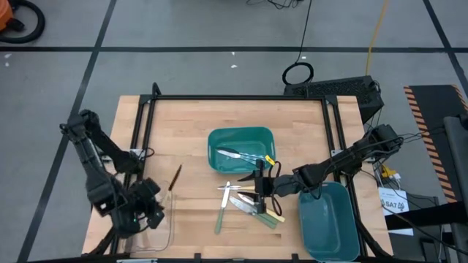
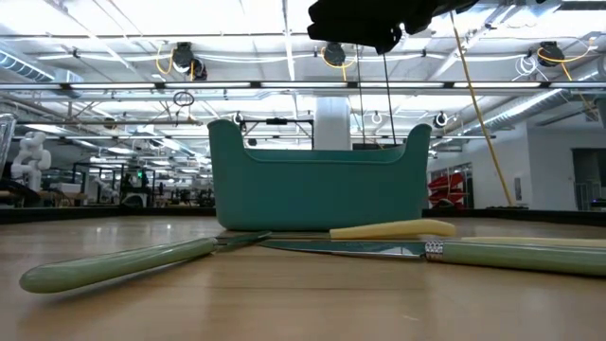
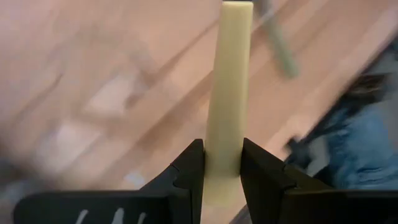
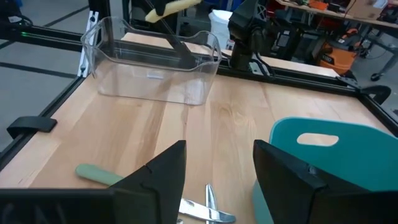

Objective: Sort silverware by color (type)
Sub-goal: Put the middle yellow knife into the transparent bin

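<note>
My left gripper (image 3: 222,148) is at the table's near-left corner (image 1: 145,206), above a clear bin (image 4: 155,68). It is shut on a pale yellow-handled piece (image 3: 229,68). My right gripper (image 4: 217,155) is open and hovers over a loose pile of silverware (image 1: 245,201) lying flat on the wood. The pile holds light green handles (image 2: 114,263), a pale yellow handle (image 2: 393,228) and silver heads. More pieces (image 1: 241,155) lie inside the central teal bin (image 1: 241,133). My left gripper pinches the pale yellow handle (image 3: 224,134) between its two fingers. The handle runs along the fingers and sticks out well past their tips. Its other end is hidden behind the fingers. In the right wrist view the piece (image 4: 171,7) is tilted and lifted clear above the clear bin.
A second teal bin (image 1: 329,219) stands at the near-right corner, close beside my right gripper (image 1: 259,190). Bare wood lies between the clear bin (image 1: 162,223) and the pile. A black frame (image 1: 234,97) edges the table.
</note>
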Robot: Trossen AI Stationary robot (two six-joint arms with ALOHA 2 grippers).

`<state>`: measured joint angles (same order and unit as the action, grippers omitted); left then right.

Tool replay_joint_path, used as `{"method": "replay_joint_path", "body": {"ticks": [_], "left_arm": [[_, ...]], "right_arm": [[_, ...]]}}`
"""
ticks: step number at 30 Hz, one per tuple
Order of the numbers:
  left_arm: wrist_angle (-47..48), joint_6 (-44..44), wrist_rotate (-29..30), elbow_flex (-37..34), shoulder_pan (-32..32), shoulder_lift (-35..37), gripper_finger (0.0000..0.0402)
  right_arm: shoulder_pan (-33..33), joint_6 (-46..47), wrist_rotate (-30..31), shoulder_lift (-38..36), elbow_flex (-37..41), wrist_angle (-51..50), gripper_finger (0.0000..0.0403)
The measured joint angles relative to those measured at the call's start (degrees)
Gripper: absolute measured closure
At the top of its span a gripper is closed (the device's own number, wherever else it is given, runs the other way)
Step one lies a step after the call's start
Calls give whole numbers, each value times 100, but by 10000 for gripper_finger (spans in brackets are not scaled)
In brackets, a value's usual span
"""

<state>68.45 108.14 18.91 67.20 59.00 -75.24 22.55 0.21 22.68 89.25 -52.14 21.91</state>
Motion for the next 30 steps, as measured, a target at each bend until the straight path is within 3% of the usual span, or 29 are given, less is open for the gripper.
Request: {"method": "replay_joint_path", "body": {"ticks": [5,9,14,20,30], "left_arm": [[251,1314,-839,-2,445,-301,315],[236,1962,-989,-2,663,-551,315],[-164,1995,-1013,-2,647,-900,311],[-460,2062,-1752,-7,621,-1266,300],[-825,2109,-2061,-9,623,-1638,295]], "right_arm": [[0,-99,-22,0,0,4,221],[0,-112,-24,0,0,4,221],[2,-132,-26,0,0,4,221],[62,26,-44,1,0,-108,221],[345,238,-38,230,0,23,221]]}}
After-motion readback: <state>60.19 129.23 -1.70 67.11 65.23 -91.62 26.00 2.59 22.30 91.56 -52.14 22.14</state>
